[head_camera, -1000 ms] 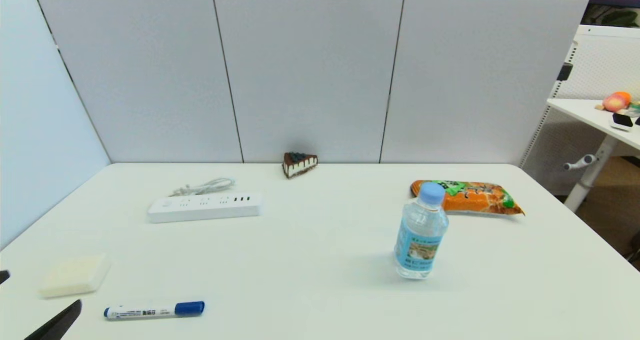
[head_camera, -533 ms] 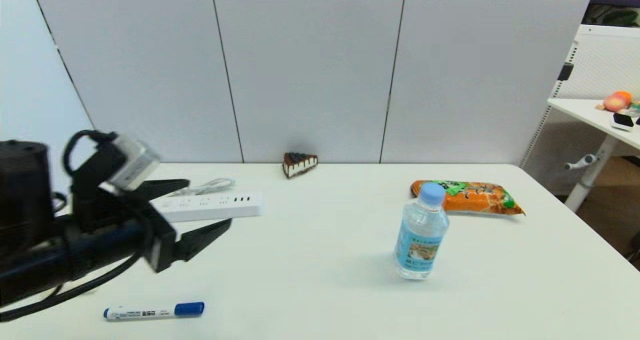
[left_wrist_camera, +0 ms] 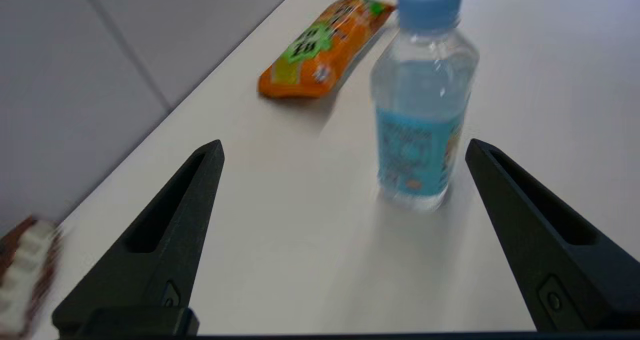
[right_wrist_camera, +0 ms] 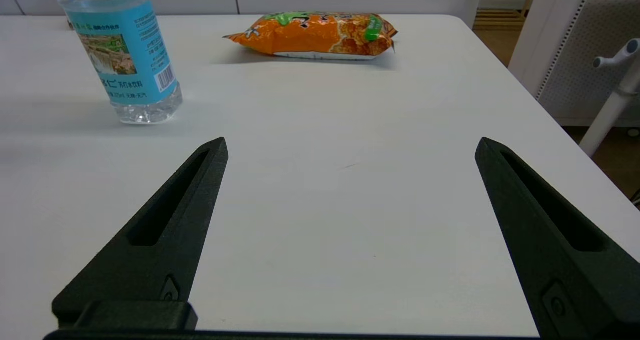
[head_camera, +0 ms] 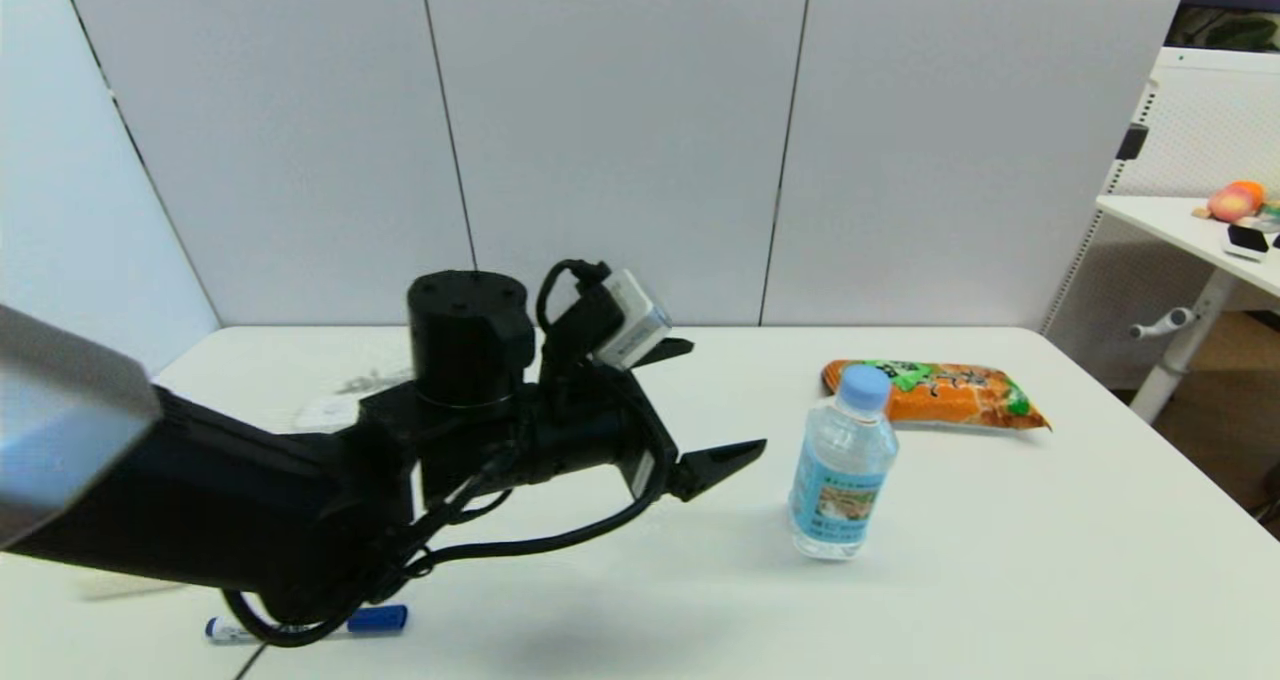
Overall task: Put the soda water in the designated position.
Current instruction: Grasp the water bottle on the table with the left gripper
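Soda water [head_camera: 842,470]: small clear bottle, light blue cap and label, capped, upright, just before the orange snack bag [head_camera: 935,395].

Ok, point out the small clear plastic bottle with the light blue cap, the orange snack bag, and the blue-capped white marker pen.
Small clear plastic bottle [head_camera: 842,475]: head view, on its blue label.
Orange snack bag [head_camera: 940,396]: head view, mid-pack.
Blue-capped white marker pen [head_camera: 378,618]: head view, on its blue cap.

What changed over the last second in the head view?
The left hand swept in from the table's near-left corner toward the small clear plastic soda water bottle with the light blue cap. It is open, just short of the bottle, and holds nothing. The bottle, orange snack packet and blue-capped white marker pen stayed put.
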`<state>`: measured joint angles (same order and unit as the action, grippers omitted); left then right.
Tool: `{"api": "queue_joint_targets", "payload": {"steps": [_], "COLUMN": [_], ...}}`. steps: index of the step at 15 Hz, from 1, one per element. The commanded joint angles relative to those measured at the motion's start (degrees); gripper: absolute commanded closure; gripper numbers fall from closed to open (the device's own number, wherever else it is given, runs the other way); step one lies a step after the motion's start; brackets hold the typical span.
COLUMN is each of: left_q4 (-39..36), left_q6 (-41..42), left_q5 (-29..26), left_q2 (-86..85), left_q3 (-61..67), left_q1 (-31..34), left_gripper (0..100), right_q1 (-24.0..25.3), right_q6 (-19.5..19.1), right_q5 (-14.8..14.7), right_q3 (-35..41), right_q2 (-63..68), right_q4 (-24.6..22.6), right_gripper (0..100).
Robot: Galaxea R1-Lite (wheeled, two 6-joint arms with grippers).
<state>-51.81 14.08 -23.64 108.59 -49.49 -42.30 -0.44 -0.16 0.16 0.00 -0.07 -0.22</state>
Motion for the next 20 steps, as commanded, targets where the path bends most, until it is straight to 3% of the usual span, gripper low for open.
{"api": "queue_joint_targets", "payload": {"steps": [1,20], "left_q4": [-3.3,-5.3], "left_q6": [-0.4,-2.7], "left_q5": [-0.9,-0.8], "left_q2": [8.2,18.9], "left_q3": [-5.3,-17.1], "left_q1": [-4.9,-8.9], "left_gripper": [0,0], "right_q1": [0.0,0.0], "right_q6": [0.0,0.0], "right_q5": [0.0,0.0], "right_q3": [0.0,0.0], "right_q2": [0.0,0.0], "right_q4": [0.0,0.0], "right_gripper": [0,0]}}
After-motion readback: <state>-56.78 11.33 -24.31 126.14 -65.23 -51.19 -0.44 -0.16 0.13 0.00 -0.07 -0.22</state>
